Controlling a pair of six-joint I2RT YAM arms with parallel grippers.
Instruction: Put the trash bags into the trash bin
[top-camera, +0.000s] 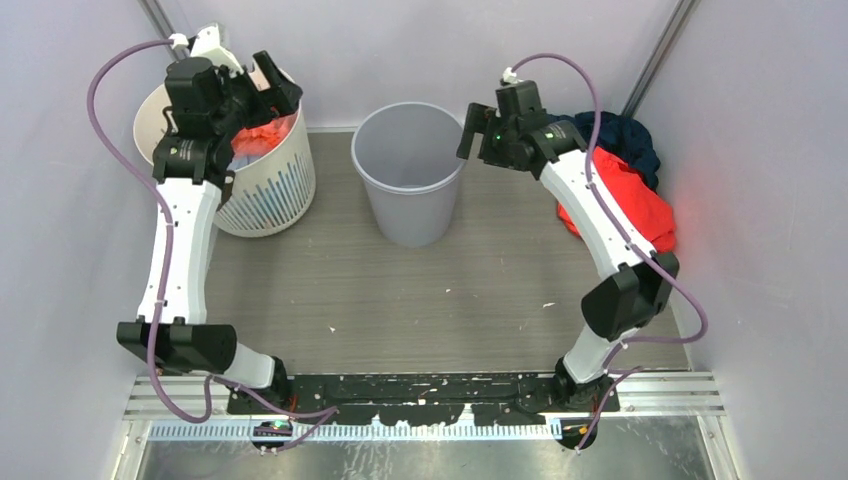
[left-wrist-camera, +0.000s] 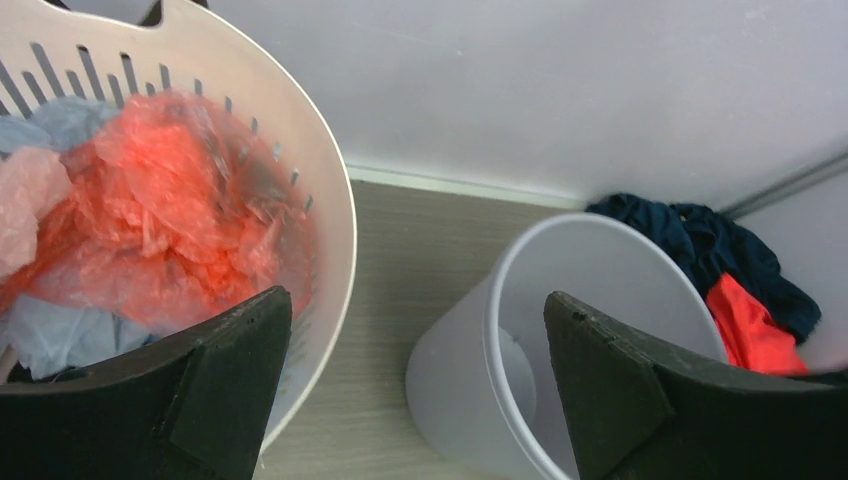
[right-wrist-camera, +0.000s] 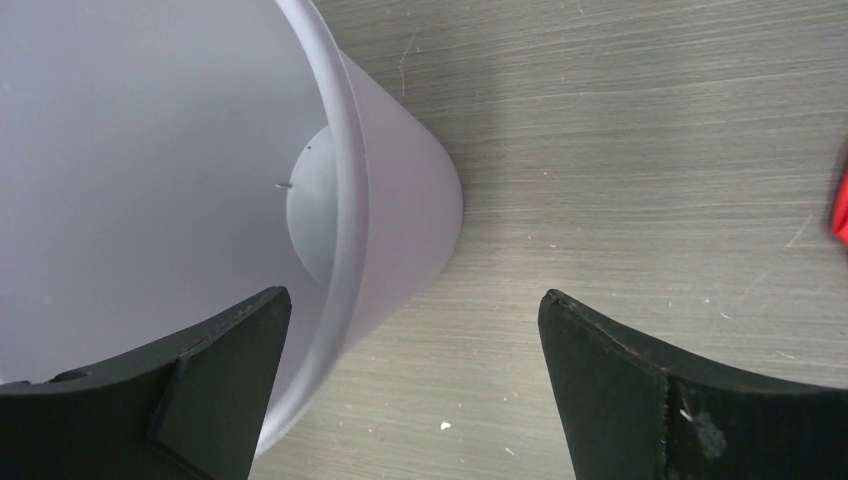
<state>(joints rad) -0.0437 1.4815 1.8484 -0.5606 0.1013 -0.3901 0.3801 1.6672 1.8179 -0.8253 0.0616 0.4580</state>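
Note:
The crinkly translucent red-pink trash bag (top-camera: 262, 135) lies bunched inside the white slotted basket, and fills the left of the left wrist view (left-wrist-camera: 170, 210). The light grey trash bin (top-camera: 410, 215) stands upright at the middle back; its inside looks bare in the wrist views (left-wrist-camera: 450, 370) (right-wrist-camera: 400, 200). My left gripper (top-camera: 272, 85) hovers above the basket's right rim, open and empty (left-wrist-camera: 415, 300). My right gripper (top-camera: 468, 135) hovers over the bin's right rim, open and empty (right-wrist-camera: 415, 300).
The white slotted basket (top-camera: 270, 195) (left-wrist-camera: 335, 200) also holds pale pink and blue-grey trash bags. A red-orange garment (top-camera: 635, 200) (left-wrist-camera: 750, 330) and a dark navy one (top-camera: 625, 140) (left-wrist-camera: 700, 235) lie at the back right. Walls close in on three sides.

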